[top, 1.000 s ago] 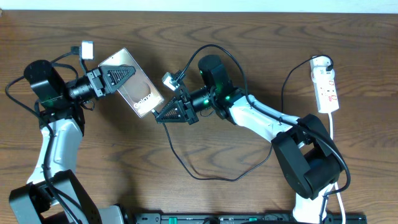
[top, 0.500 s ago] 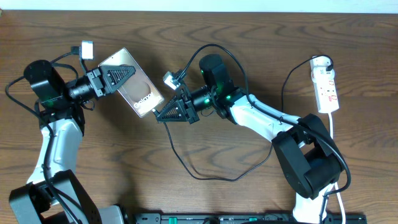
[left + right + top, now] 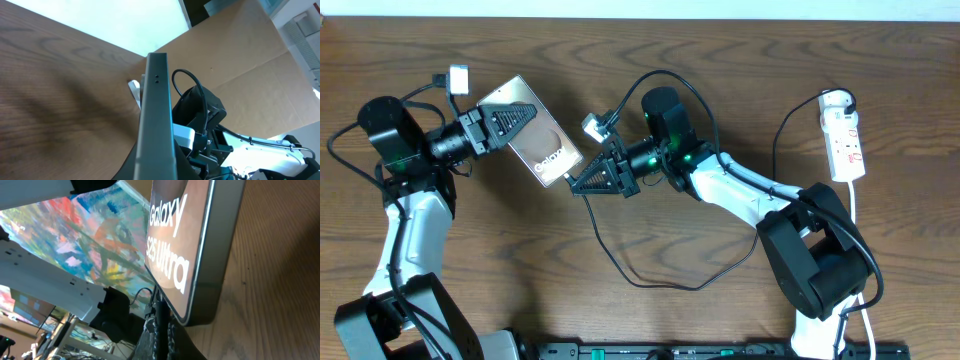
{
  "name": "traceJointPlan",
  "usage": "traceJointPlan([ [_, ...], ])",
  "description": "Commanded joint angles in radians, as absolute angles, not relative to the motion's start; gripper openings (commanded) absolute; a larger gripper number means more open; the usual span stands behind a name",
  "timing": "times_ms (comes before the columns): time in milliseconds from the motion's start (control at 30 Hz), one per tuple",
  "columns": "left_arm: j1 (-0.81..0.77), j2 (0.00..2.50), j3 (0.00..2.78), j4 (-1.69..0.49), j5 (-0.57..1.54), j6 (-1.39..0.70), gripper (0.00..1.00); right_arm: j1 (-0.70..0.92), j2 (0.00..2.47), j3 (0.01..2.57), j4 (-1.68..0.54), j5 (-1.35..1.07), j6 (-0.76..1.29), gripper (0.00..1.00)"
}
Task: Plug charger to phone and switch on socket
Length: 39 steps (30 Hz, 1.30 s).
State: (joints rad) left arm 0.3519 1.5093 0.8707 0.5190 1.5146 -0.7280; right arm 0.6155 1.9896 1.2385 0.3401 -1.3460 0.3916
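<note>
A long thin black charger cable (image 3: 650,283) loops over the brown wooden surface (image 3: 520,260) at 6 o'clock. Its upper end runs into the right claw (image 3: 578,186), which is pinched on the small plug tip (image 3: 161,322). The tip sits right at the bottom edge of the flat glossy brown-bronze phone (image 3: 545,150), whose "Galaxy" lettering is visible. At 10 o'clock the left claw (image 3: 528,113) clamps the phone's other end and holds it tilted. Farthest away, at 2 o'clock, lies the narrow white power strip (image 3: 845,140) with red marks.
</note>
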Motion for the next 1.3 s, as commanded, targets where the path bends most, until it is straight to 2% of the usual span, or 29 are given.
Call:
traceJointPlan([
  [0, 0.340, 1.498, 0.869, 0.516, 1.573, -0.699, 0.07, 0.610, 1.988, 1.255, 0.364, -1.309, 0.412, 0.01],
  [800, 0.340, 1.498, 0.869, 0.516, 1.574, -0.688, 0.08, 0.610, 1.988, 1.255, 0.405, -1.296, 0.528, 0.01],
  [1267, 0.284, 1.498, 0.869, 0.516, 1.573, -0.665, 0.08, 0.608, 1.988, 1.255, 0.410, -1.296, 0.549, 0.01],
])
